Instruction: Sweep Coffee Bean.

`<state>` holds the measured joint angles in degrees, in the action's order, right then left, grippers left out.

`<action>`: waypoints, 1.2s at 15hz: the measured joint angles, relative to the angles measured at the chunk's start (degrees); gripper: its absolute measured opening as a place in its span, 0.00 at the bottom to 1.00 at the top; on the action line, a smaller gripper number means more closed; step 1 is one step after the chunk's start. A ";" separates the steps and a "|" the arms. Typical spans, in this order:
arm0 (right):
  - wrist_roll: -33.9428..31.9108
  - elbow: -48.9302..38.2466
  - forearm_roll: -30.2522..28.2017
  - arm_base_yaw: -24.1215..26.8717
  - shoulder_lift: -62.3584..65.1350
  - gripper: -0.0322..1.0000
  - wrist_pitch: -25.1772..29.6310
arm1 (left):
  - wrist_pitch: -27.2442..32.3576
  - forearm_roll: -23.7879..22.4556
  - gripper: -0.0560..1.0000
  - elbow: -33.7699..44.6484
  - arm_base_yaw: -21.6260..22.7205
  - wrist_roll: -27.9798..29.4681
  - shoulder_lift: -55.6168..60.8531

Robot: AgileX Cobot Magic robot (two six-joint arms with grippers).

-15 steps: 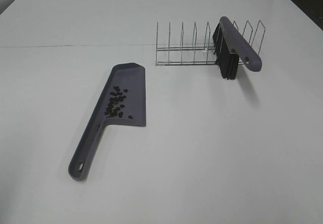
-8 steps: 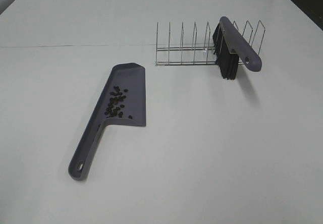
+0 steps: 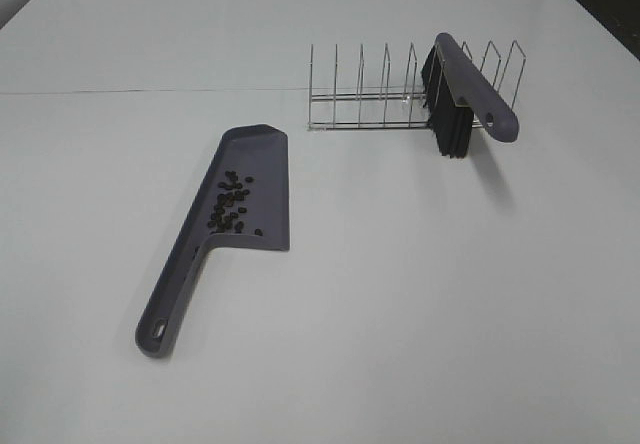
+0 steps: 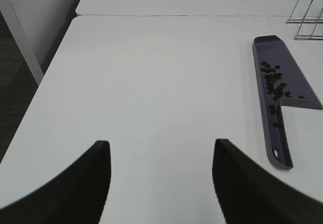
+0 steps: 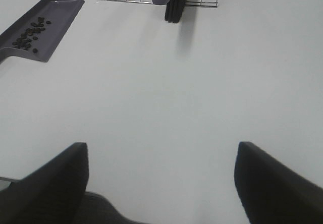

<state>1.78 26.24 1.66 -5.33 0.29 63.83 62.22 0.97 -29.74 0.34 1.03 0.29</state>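
Only the wrist views show the tools: the left tool (image 4: 160, 183) and right tool (image 5: 161, 183) both gape wide, holding nothing, above the white counter (image 3: 400, 314). Farther out, the coffee beans (image 3: 231, 205) lie in the dustpan (image 3: 262, 164); beyond, a brush (image 3: 462, 94) leans in a wire rack (image 3: 370, 89).

The left claw (image 4: 159, 183) hangs above the surface with its dark fingers (image 4: 75, 183) spread wide, gripping nothing. The right claw (image 5: 161, 183) hangs likewise, fingers (image 5: 275, 183) splayed apart and empty.
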 joint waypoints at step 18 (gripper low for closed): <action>-0.06 0.00 0.00 0.00 0.00 0.67 0.00 | 0.00 0.29 0.55 0.00 0.11 0.11 0.00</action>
<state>1.72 26.24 1.66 -5.33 0.29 63.83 62.22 1.26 -29.74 0.46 1.15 0.29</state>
